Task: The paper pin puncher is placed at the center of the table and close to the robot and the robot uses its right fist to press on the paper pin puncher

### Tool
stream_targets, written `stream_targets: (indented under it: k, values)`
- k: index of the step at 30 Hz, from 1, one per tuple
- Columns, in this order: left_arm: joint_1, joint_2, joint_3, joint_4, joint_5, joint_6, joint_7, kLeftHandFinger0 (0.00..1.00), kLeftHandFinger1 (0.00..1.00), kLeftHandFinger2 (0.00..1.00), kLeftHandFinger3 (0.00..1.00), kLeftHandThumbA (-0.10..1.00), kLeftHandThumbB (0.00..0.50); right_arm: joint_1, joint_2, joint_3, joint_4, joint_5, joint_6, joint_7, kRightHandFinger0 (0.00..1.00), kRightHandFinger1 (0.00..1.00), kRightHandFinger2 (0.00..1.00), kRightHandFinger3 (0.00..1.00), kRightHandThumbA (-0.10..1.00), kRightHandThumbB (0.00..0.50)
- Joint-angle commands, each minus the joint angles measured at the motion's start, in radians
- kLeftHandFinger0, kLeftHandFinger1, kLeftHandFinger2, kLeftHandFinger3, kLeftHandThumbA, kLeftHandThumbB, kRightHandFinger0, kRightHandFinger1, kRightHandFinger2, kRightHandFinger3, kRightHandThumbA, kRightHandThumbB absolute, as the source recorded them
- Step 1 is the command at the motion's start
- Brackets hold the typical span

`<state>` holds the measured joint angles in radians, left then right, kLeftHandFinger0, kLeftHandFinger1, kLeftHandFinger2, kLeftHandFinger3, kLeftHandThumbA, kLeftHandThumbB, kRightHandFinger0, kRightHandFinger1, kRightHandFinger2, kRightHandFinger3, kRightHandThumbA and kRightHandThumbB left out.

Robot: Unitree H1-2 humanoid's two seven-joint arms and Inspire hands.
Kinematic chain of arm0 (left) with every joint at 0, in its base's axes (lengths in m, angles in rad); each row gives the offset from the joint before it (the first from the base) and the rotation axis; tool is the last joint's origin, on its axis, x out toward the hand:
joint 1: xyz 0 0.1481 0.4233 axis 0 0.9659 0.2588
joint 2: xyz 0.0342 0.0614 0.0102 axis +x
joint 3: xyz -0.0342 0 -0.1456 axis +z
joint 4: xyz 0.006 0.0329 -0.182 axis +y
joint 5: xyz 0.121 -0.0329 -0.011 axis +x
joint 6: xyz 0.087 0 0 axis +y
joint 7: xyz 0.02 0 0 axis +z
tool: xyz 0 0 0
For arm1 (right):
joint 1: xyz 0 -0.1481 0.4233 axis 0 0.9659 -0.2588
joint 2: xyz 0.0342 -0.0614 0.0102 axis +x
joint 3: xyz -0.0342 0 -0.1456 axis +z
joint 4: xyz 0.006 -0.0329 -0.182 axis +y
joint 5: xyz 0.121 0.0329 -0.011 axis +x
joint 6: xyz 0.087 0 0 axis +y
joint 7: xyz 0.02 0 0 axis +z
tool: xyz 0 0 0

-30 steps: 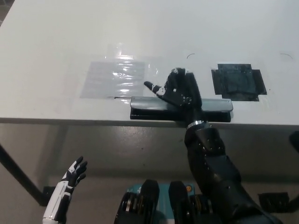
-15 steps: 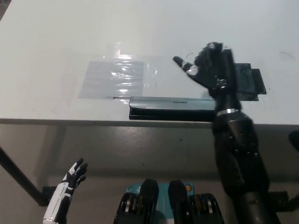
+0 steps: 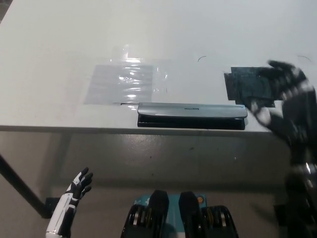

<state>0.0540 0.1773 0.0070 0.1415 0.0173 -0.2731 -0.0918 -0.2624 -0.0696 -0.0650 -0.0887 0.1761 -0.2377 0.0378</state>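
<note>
A white tabletop [image 3: 163, 29] fills the upper part of the head view, its near edge running across the middle, with a grey floor below it. At the lower left, below the table's edge and well apart from everything on it, the white left hand [image 3: 74, 193] rests with its fingers spread and nothing in them. On the tabletop left of centre lies a clear plastic sheet [image 3: 124, 82], flat and glossy. Just right of its near corner, along the near edge at the centre, sits the paper pin puncher [image 3: 191, 115], a long silver bar on a black base, untouched. Farther right a patch of black tape [image 3: 245, 85] is stuck to the tabletop. At the right edge the black right hand [image 3: 285, 101] is blurred; whether its fingers are curled or apart cannot be told.
</note>
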Motion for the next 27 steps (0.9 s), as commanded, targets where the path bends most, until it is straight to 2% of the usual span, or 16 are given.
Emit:
stream_targets:
  k: [1,3,5,7,9,11,14,16,18,19,24,27]
  values:
    - [-0.042,0.033,0.009,-0.034,-0.014,-0.026,-0.021,1.00,1.00,1.00,1.00,1.00,0.117,0.327,-0.089,0.096,-0.313,-0.026,-0.010,0.124,1.00,1.00,1.00,1.00,1.00,0.261]
    - [-0.039,0.036,0.008,-0.032,-0.008,-0.028,-0.021,1.00,1.00,1.00,1.00,1.00,0.129,0.361,-0.100,0.098,-0.232,-0.088,-0.043,0.113,1.00,1.00,1.00,1.00,1.00,0.252]
    - [-0.042,0.035,0.009,-0.028,-0.010,-0.027,-0.020,1.00,1.00,1.00,1.00,1.00,0.136,0.374,-0.107,0.110,-0.205,-0.099,-0.035,0.106,1.00,1.00,1.00,1.00,1.00,0.255]
    - [-0.039,0.033,0.011,-0.027,-0.015,-0.031,-0.018,1.00,1.00,1.00,1.00,1.00,0.137,0.386,-0.099,0.137,-0.108,-0.109,-0.059,0.107,1.00,1.00,1.00,1.00,1.00,0.192]
    - [-0.041,0.031,0.012,-0.025,-0.014,-0.031,-0.012,1.00,1.00,1.00,1.00,1.00,0.141,0.379,-0.073,0.153,-0.044,-0.113,-0.046,0.088,1.00,1.00,1.00,1.00,1.00,0.214]
    - [-0.052,0.031,0.014,-0.024,-0.012,-0.028,-0.007,1.00,1.00,1.00,1.00,1.00,0.138,0.362,-0.048,0.156,0.010,-0.101,-0.036,0.076,1.00,1.00,1.00,1.00,1.00,0.196]
    - [-0.027,0.030,0.016,-0.040,-0.013,-0.026,-0.006,1.00,1.00,1.00,1.00,1.00,0.135,0.366,-0.012,0.168,0.110,-0.076,-0.081,0.088,1.00,1.00,1.00,1.00,1.00,0.130]
    - [-0.033,0.032,0.014,-0.035,-0.012,-0.033,-0.008,1.00,1.00,1.00,1.00,1.00,0.126,0.351,-0.002,0.166,0.158,-0.065,-0.090,0.096,1.00,1.00,1.00,1.00,1.00,0.157]
    - [-0.053,0.035,0.015,-0.023,-0.020,-0.036,-0.013,1.00,1.00,1.00,1.00,1.00,0.115,0.332,0.005,0.161,0.192,-0.054,-0.089,0.105,1.00,1.00,1.00,1.00,1.00,0.136]
    - [-0.045,0.036,0.017,-0.030,-0.019,-0.031,-0.011,1.00,1.00,1.00,1.00,1.00,0.115,0.335,0.014,0.161,0.199,-0.052,-0.073,0.104,1.00,1.00,1.00,1.00,1.00,0.145]
    - [-0.051,0.034,0.014,-0.033,-0.011,-0.022,-0.008,1.00,1.00,1.00,1.00,1.00,0.149,0.321,0.012,0.149,0.243,-0.048,-0.087,0.112,1.00,1.00,1.00,1.00,1.00,0.131]
    - [-0.066,0.038,0.016,-0.028,-0.017,-0.020,-0.013,1.00,1.00,1.00,1.00,1.00,0.116,0.304,0.012,0.144,0.257,-0.036,-0.072,0.121,1.00,1.00,1.00,1.00,1.00,0.154]
